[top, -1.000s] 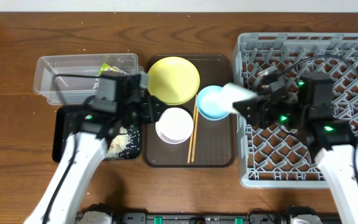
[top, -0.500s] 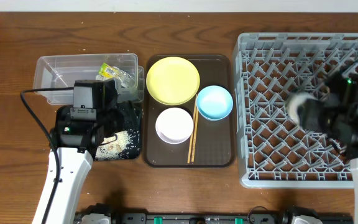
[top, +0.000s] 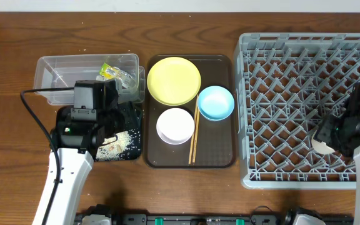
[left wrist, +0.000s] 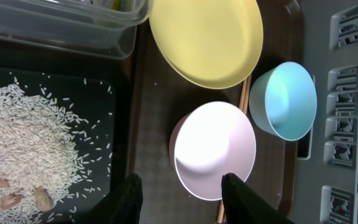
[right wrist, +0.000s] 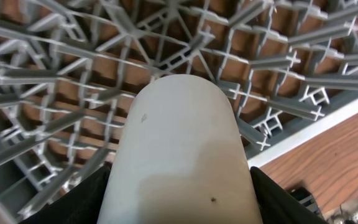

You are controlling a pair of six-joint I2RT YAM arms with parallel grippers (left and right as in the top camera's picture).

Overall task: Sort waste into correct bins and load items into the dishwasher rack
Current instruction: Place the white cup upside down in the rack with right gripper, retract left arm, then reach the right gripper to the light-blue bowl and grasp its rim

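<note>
My right gripper [right wrist: 179,202] is shut on the small pale cup [right wrist: 180,149]. It holds the cup low over the front right part of the grey dishwasher rack [top: 292,44], where the cup [top: 322,141] shows beside the arm. My left gripper [left wrist: 181,182] stands open with nothing in it, just short of the white bowl [left wrist: 215,149], above the seam between the black bin [top: 64,125] and the tray. The yellow plate [top: 174,80], blue bowl [top: 215,102], white bowl [top: 175,125] and chopsticks [top: 194,134] lie on the tray. Rice scraps [left wrist: 23,143] lie in the black bin. The yellow-green wrapper [top: 112,70] is in the clear tub [top: 55,72].
The brown tray [top: 220,156] sits between the bins and the rack. The left arm [top: 74,162] reaches in from the front edge over the black bin. Bare wooden table [right wrist: 328,162] shows past the rack's front corner.
The right arm has carried the cup from above the blue bowl rightwards over the rack and lowered it. The left arm drew back from the tray to over the black bin, then stayed still.
</note>
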